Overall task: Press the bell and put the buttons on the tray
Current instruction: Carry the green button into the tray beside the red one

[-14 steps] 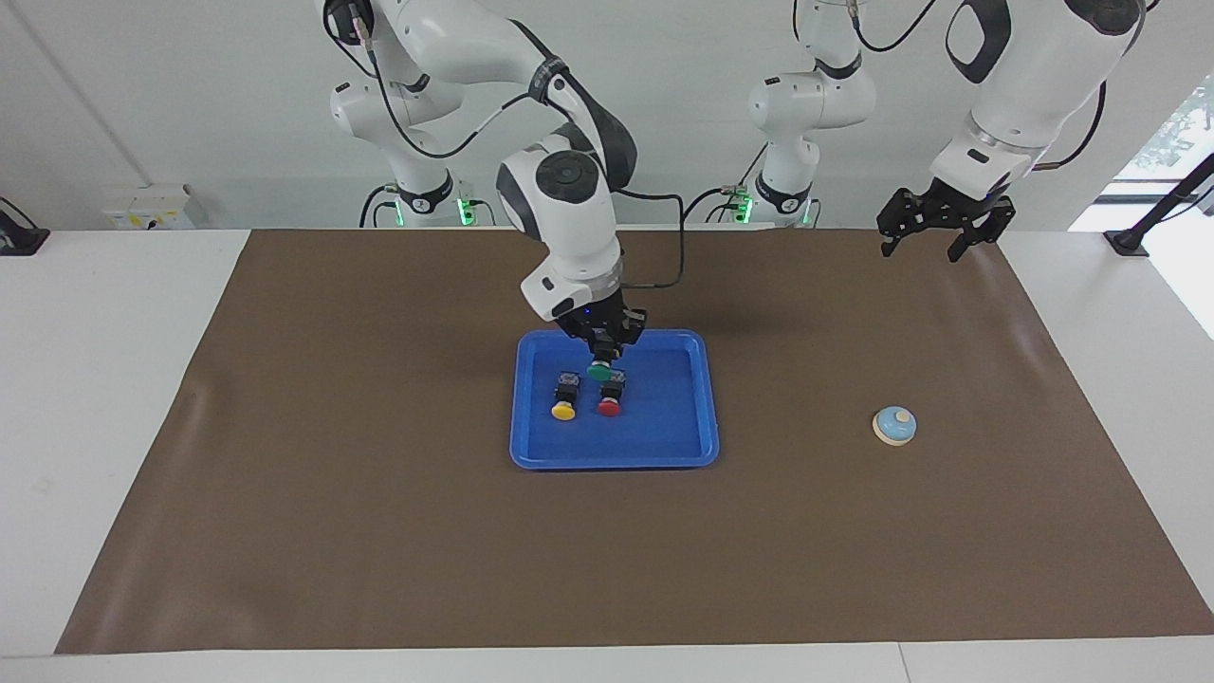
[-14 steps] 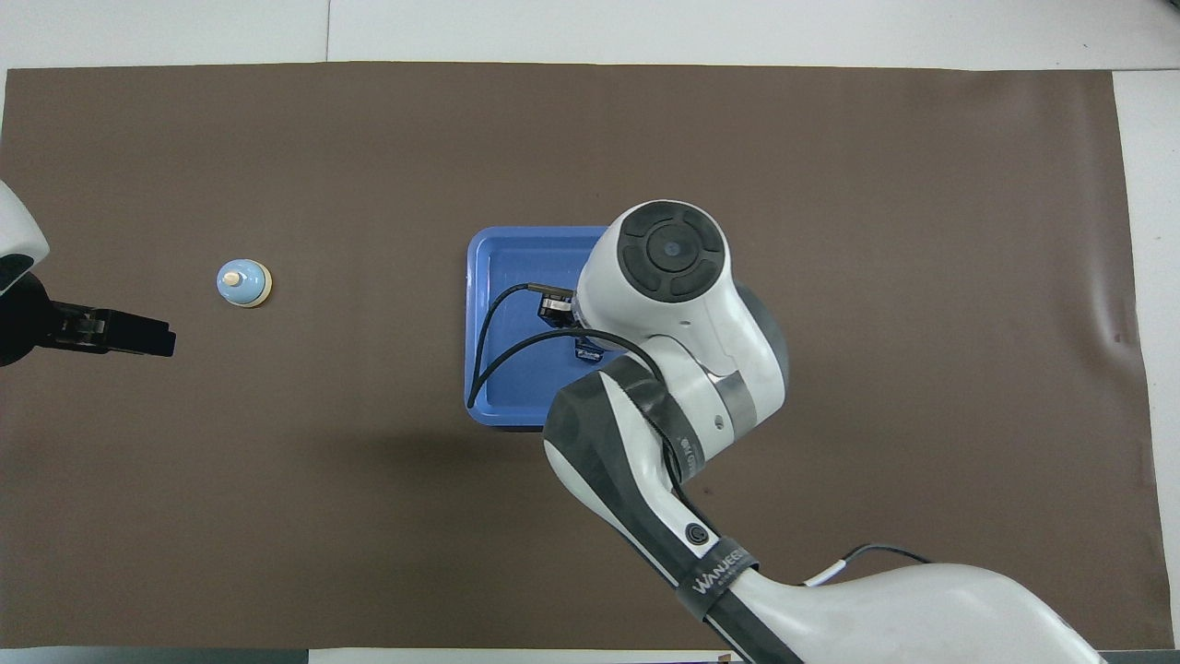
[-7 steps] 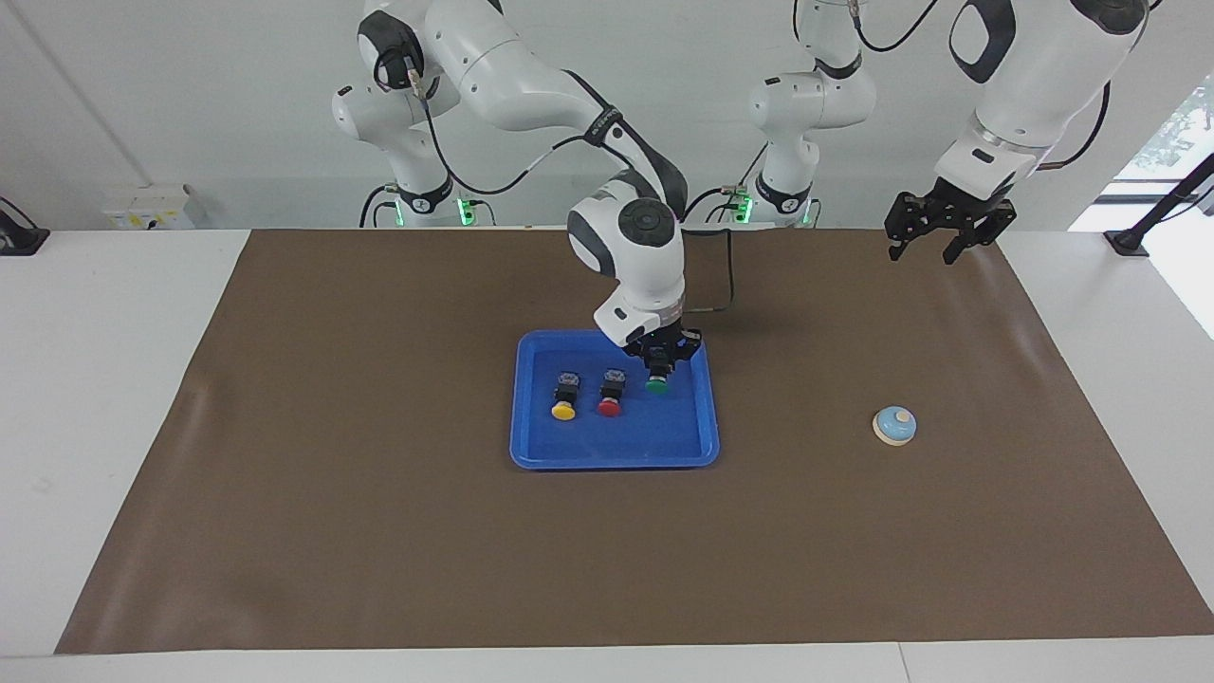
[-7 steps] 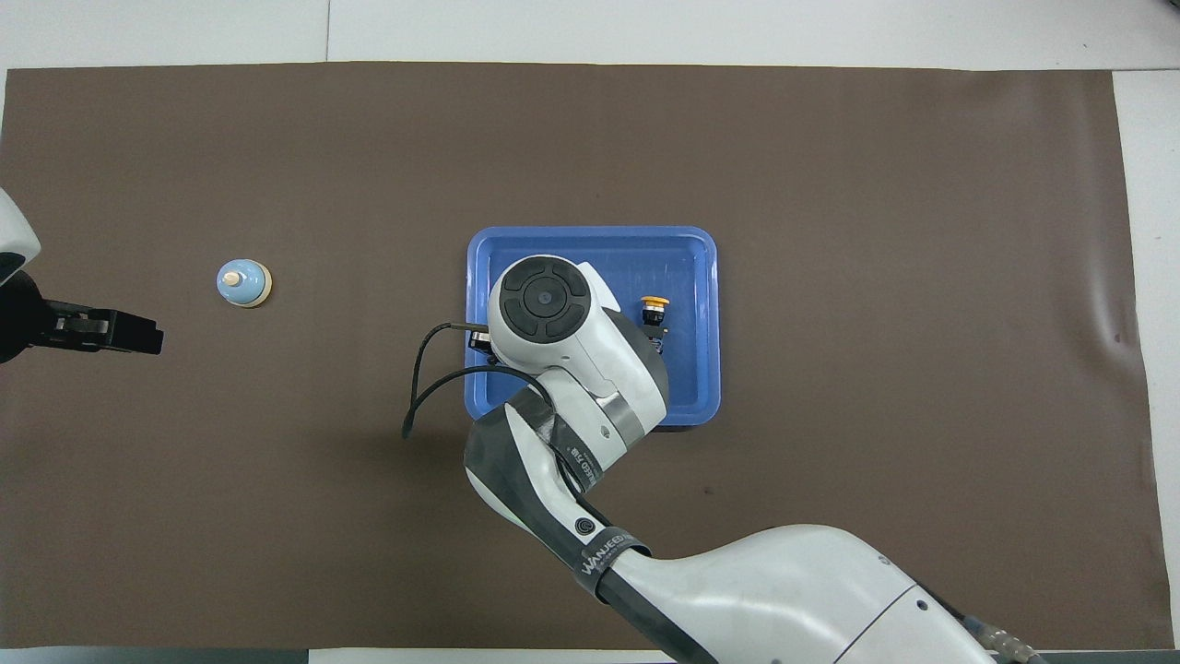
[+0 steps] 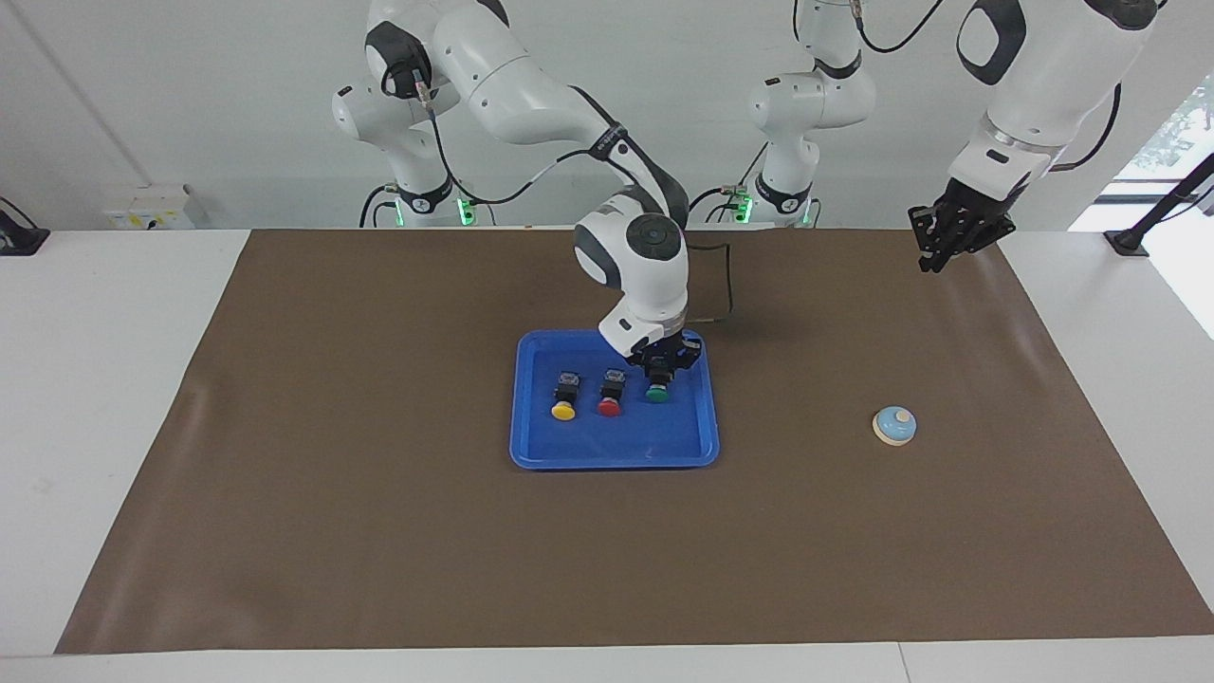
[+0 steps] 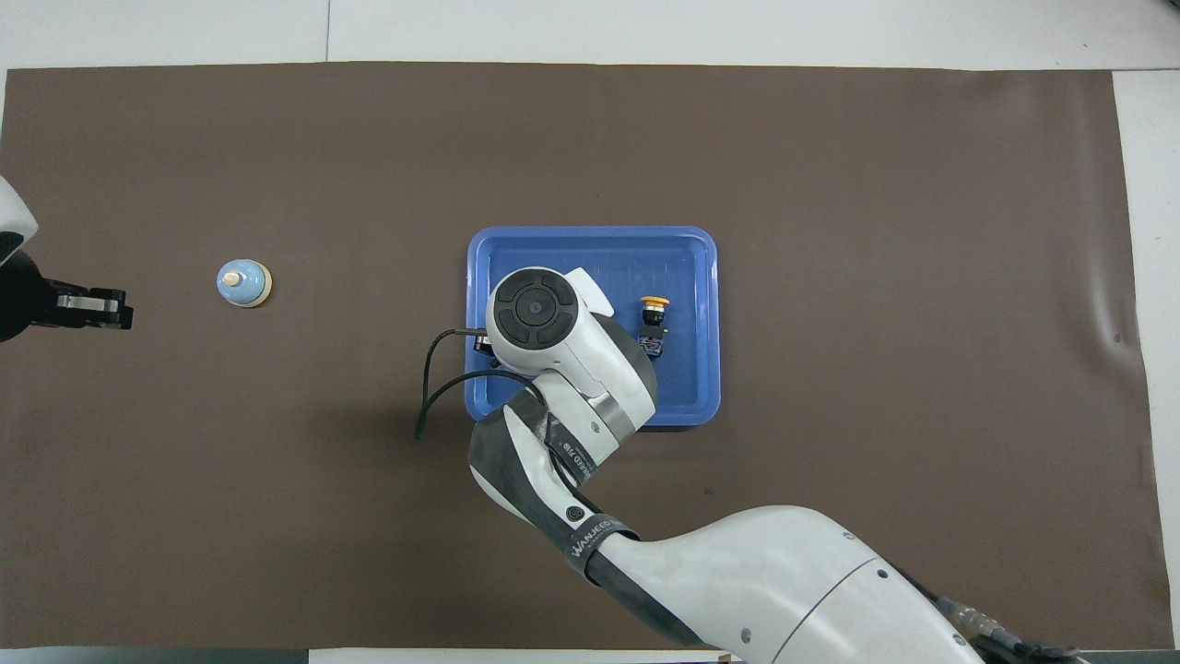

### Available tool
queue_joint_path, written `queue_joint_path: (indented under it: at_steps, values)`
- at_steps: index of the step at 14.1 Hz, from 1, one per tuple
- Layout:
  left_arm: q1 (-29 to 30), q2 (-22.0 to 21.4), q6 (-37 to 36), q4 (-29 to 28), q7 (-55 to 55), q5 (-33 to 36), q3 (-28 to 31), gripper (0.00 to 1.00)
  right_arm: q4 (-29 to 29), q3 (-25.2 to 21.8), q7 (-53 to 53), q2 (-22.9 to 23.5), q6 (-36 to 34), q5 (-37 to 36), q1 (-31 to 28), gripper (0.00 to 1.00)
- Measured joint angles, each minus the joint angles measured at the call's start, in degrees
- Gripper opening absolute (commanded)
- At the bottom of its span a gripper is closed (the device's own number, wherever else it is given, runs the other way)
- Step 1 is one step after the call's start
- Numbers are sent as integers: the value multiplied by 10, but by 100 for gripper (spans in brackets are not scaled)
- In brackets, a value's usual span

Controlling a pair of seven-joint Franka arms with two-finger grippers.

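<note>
The blue tray (image 5: pixel 615 463) lies mid-mat and also shows in the overhead view (image 6: pixel 590 232). In it stand the yellow button (image 5: pixel 563 410), the red button (image 5: pixel 609 406) and the green button (image 5: pixel 656 392) in a row. My right gripper (image 5: pixel 661 372) is low in the tray, shut on the green button's black body. Overhead, only the yellow button (image 6: pixel 654 314) shows; the right arm hides the other two. The light-blue bell (image 5: pixel 894 425) sits on the mat toward the left arm's end (image 6: pixel 243 281). My left gripper (image 5: pixel 934 256) waits raised over the mat's edge at that end (image 6: pixel 115 312).
A brown mat (image 5: pixel 379 531) covers the table. The right arm's black cable (image 6: pixel 433 387) hangs over the mat beside the tray.
My right gripper carried the green button past the red one, toward the left arm's end of the tray, and lowered it into the row. My left gripper closed.
</note>
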Motion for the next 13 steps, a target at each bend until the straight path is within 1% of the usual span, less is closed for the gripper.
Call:
queue_joint_path:
  at_steps: [1,2,5,8,11,13]
  values:
    - [0,15,13,0,0,0,0,0,0,0,0,0,0,-1,0,59]
    - [0,30,23,1,0,0,0,0,0,0,0,0,0,-1,0,100]
    - [-1,84,54,14,-11,0,-3,0,0,-1,2,1,-4,-1,-1,100]
    - [-3,129,87,25,-18,0,-4,0,10,-7,5,-8,-36,-1,-11,100]
    - [-3,146,103,27,-19,0,-3,0,20,-9,6,-53,-84,-1,-40,100]
    - [-1,147,112,26,-20,0,-1,0,22,-10,6,-96,-118,-1,-78,100]
